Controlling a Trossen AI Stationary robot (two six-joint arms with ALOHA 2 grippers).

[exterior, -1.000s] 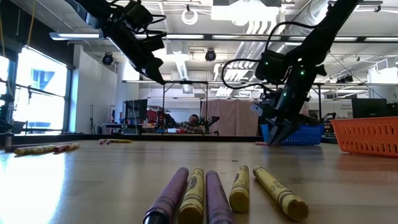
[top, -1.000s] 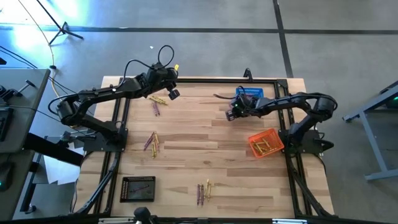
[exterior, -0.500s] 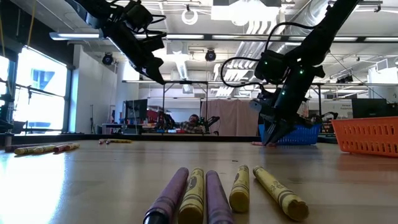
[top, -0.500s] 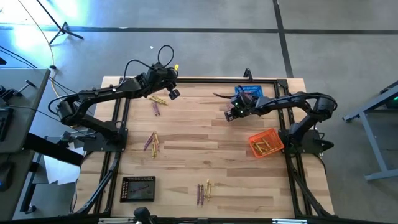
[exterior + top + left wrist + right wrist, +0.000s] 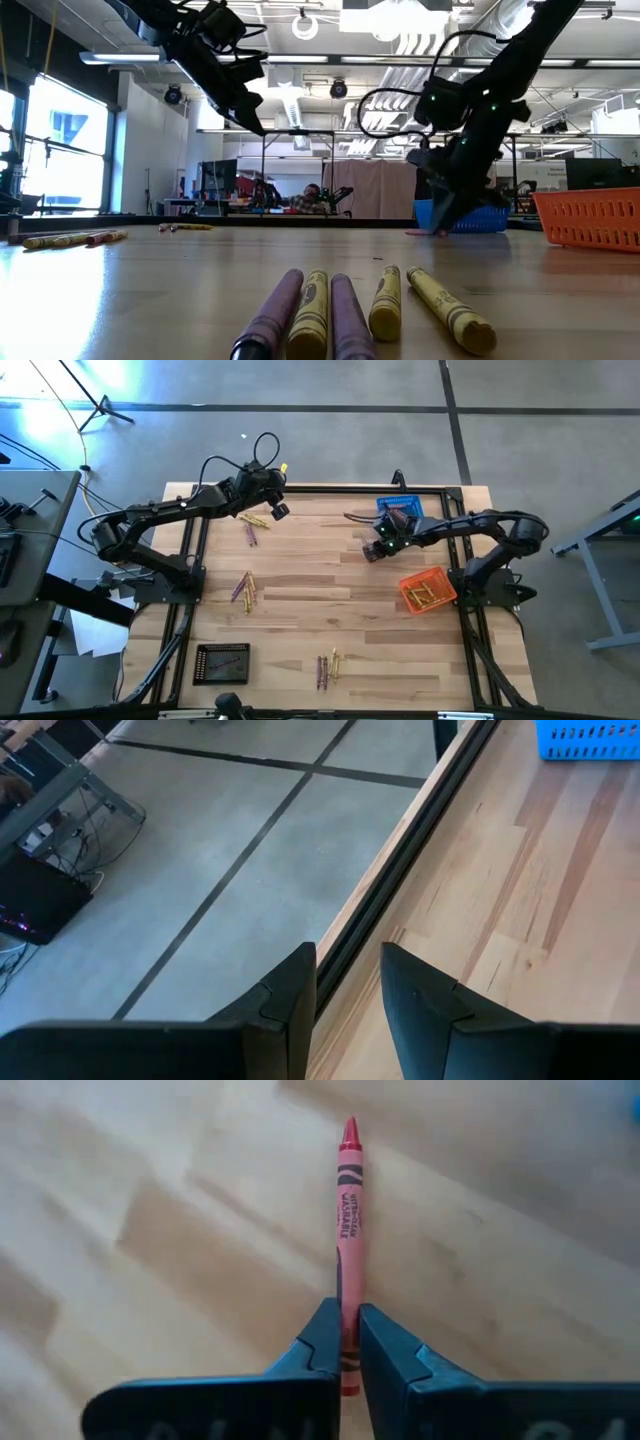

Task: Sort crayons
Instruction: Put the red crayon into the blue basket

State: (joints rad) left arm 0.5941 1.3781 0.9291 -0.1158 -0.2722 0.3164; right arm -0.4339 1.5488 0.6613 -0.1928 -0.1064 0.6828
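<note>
My right gripper (image 5: pixel 371 552) stands low over the table in front of the blue basket (image 5: pixel 399 510). It is shut on a red-orange crayon (image 5: pixel 347 1210), whose pointed tip sticks out ahead of the fingers. My left gripper (image 5: pixel 280 510) hangs open above the far left of the table, with nothing between its fingers (image 5: pixel 345 990). Just beside it on the wood lie yellow crayons (image 5: pixel 252 518) and purple crayons (image 5: pixel 250 536). More crayons lie in loose groups at the left (image 5: pixel 243 589) and near the front edge (image 5: pixel 328 665). My right gripper pinches the red-orange crayon between its two fingers near the blunt end (image 5: pixel 346 1325), on the paper wrap. The fingers come steeply from above, and the crayon runs straight on out of them. I cannot tell whether the crayon is clear of the table.
An orange basket (image 5: pixel 427 590) holding crayons stands at the right, near the right arm's base. A black basket (image 5: pixel 221 662) sits at the near left. Black frame rails run along the table's edges (image 5: pixel 330 488). The middle of the table is bare wood.
My right gripper has shut on the red-orange crayon; in the low view its fingers stood spread a second ago and now meet. Its wrist has also swung a little toward the table's near edge.
</note>
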